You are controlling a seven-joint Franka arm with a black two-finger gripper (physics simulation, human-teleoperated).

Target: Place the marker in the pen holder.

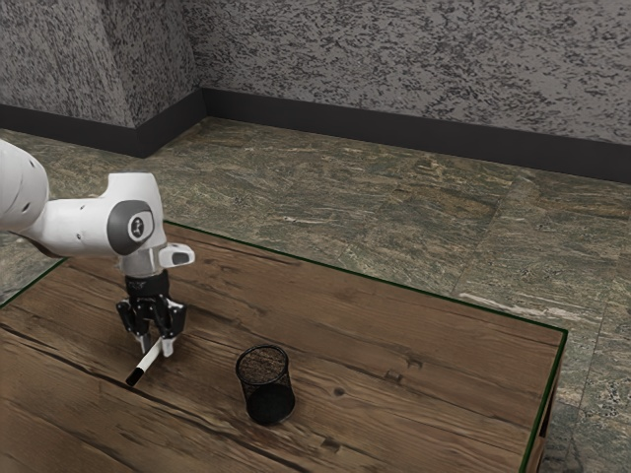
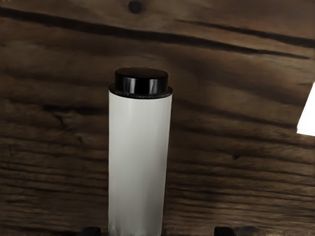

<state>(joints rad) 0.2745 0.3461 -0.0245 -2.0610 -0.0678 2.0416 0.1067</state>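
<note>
My gripper [image 1: 156, 347] is low over the table's left part in the exterior view, pointing down, its fingers apart and open. The white marker [image 1: 148, 359] with a black end extends from between the fingertips toward the exterior view's lower left. In the wrist view the marker [image 2: 139, 157] is large, its black end away from the hand; whether it touches the wood is unclear. The black mesh pen holder [image 1: 270, 404] stands upright, apart from the gripper, toward the exterior view's right.
The wooden table [image 1: 394, 345] has a green-edged rim. Behind it are a stone-patterned floor [image 1: 394, 212] and a grey wall [image 1: 414, 59]. A bright white patch [image 2: 308, 115] shows beside the marker in the wrist view.
</note>
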